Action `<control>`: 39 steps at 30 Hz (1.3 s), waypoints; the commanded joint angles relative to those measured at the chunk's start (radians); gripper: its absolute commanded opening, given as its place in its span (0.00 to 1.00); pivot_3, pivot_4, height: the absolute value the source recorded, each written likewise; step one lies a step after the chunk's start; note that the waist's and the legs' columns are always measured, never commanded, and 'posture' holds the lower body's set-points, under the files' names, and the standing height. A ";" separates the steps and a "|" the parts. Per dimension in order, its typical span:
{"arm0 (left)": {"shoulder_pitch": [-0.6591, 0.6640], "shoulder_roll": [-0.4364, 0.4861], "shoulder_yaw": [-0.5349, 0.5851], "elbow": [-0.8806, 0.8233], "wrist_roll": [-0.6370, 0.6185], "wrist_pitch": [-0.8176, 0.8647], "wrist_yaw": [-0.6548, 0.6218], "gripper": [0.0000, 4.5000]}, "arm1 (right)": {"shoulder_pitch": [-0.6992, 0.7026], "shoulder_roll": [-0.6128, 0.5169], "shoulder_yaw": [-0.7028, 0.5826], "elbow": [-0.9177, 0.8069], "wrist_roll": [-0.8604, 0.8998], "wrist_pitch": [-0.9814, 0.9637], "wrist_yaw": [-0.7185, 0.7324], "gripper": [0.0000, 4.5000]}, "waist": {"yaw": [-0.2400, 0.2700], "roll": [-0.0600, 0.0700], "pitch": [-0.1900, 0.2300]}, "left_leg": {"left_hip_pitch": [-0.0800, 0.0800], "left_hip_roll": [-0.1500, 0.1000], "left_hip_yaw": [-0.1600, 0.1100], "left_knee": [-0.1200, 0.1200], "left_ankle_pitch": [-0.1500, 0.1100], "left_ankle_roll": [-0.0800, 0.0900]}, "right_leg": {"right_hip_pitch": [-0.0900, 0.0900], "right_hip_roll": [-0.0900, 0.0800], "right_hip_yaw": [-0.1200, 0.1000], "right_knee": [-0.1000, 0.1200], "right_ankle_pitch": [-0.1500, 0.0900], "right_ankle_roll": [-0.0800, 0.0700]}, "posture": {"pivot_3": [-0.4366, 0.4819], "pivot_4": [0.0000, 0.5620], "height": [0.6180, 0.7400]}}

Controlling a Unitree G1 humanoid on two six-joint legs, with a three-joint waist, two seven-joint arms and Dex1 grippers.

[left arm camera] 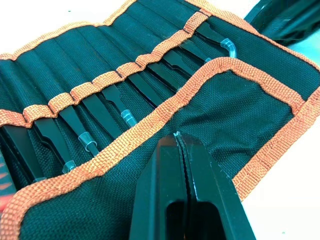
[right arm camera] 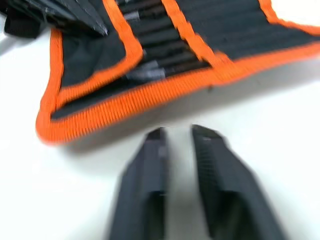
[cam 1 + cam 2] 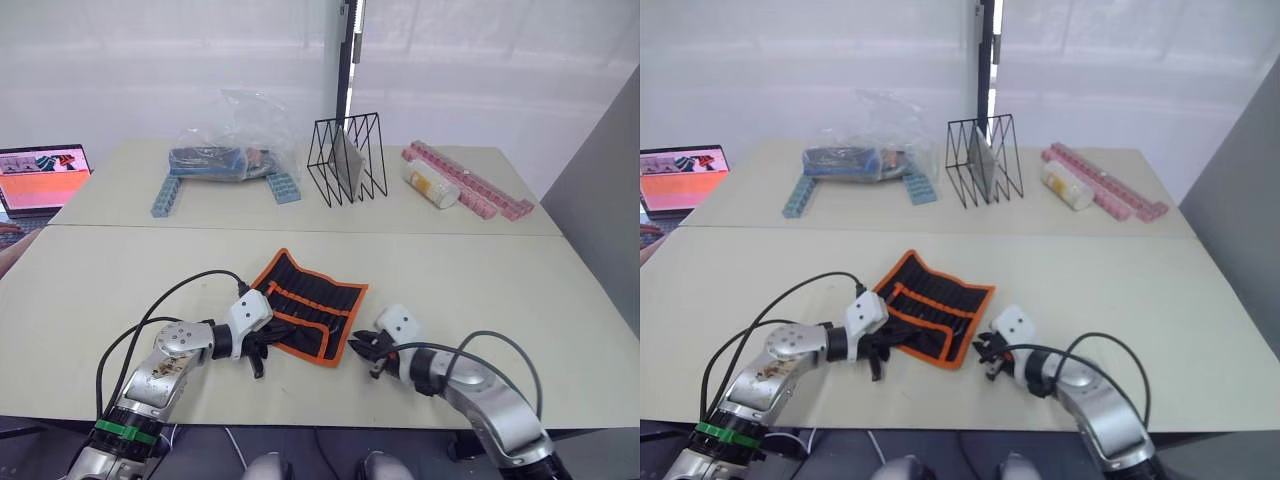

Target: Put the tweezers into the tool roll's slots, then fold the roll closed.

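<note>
The tool roll [image 3: 312, 306] lies unrolled on the table's near middle, black with orange edging. Several black tweezers [image 1: 106, 107] with clear tip caps sit in its slots [image 1: 75, 125] under the orange stripe. A black flap [image 1: 235, 107] with an orange border is folded over their lower ends. My left gripper [image 3: 259, 352] is at the roll's near left corner, shut, its tips resting against that flap's edge [image 1: 177, 136]. My right gripper [image 3: 371, 351] hovers just off the roll's near right corner, open by a narrow gap [image 2: 177, 131] with nothing in it.
On the far table stand a black wire rack [image 3: 347, 160], a clear plastic bag [image 3: 236, 142] over blue toothed bars [image 3: 167, 190], pink bars [image 3: 470, 180] and a small jar [image 3: 430, 185]. A laptop [image 3: 40, 178] sits far left.
</note>
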 commanded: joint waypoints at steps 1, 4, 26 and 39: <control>0.012 -0.016 -0.030 0.009 0.018 0.011 0.009 0.00 | 0.049 -0.003 -0.090 -0.086 0.137 0.158 0.012 0.47 | 0.003 0.000 0.000 | 0.000 0.000 0.000 0.000 0.000 0.000 | 0.000 0.000 0.000 0.000 0.000 0.000 | 0.48 0.27 0.97; 0.015 -0.026 -0.038 0.009 0.022 0.009 0.013 0.00 | 0.066 0.072 -0.175 -0.165 0.297 0.331 -0.036 0.47 | 0.003 0.000 0.000 | -0.001 0.000 -0.001 0.000 0.000 0.000 | 0.000 -0.001 0.000 -0.001 0.000 0.000 | 0.48 0.27 0.97; 0.023 -0.028 -0.033 -0.025 0.020 0.018 0.023 0.00 | -0.053 0.538 -0.371 -0.162 0.449 0.742 -0.416 0.30 | 0.000 0.004 0.000 | -0.013 -0.001 -0.001 -0.001 0.001 -0.002 | -0.013 -0.007 -0.001 0.000 0.001 0.000 | 0.48 0.27 0.97; 0.042 0.003 0.006 -0.179 -0.024 0.102 0.037 0.00 | -0.100 0.479 -0.424 -0.139 0.478 0.703 -0.403 0.00 | -0.013 0.004 0.000 | -0.014 -0.001 -0.001 -0.001 0.001 -0.001 | -0.014 -0.003 -0.002 0.000 0.001 0.001 | 0.48 0.27 0.97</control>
